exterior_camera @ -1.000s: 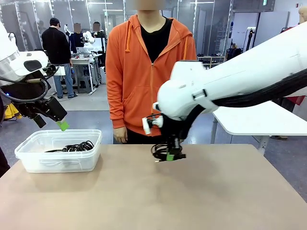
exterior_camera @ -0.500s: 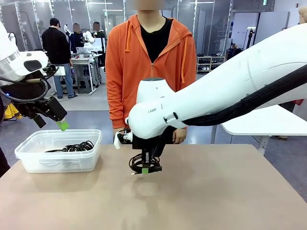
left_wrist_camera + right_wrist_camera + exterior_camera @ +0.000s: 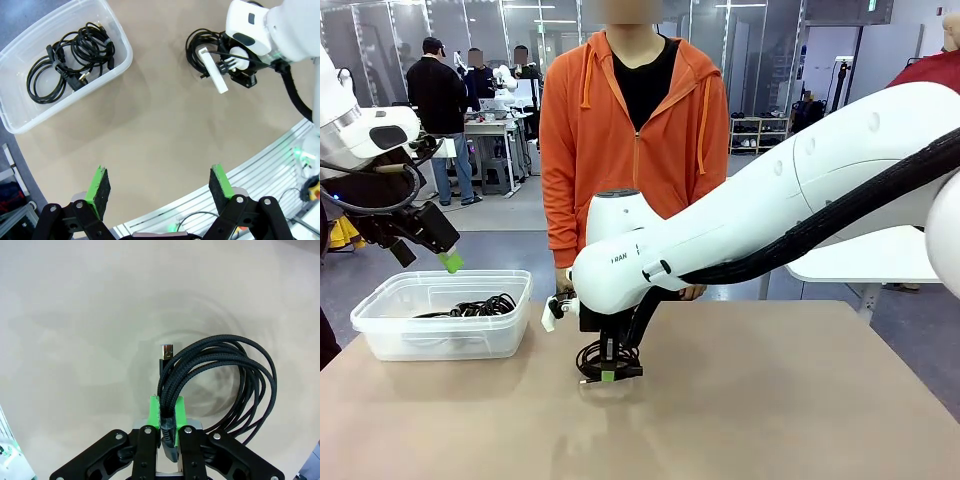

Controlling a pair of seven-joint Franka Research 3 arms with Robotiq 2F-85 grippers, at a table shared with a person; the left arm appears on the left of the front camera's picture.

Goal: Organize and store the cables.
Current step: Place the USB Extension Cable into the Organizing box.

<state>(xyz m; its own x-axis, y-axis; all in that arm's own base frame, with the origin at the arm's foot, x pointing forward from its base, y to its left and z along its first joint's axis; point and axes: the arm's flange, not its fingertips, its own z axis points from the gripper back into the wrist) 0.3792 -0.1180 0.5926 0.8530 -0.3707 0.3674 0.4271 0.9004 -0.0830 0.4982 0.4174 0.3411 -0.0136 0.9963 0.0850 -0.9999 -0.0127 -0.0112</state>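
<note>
My right arm reaches across the middle, its right gripper (image 3: 608,375) pointing down with jaws clamped tight. My left arm stays out at the left side, left gripper (image 3: 160,185) hanging high, jaws spread wide.

Behind my tan table (image 3: 770,400): a grey floor (image 3: 510,215), glass partitions (image 3: 380,40), ceiling lights, a cluttered desk (image 3: 500,128) far left, and a white table (image 3: 860,250) to its right.

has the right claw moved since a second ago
Yes. The right claw, shut on a coiled cable, has moved left toward the plastic bin.
</note>
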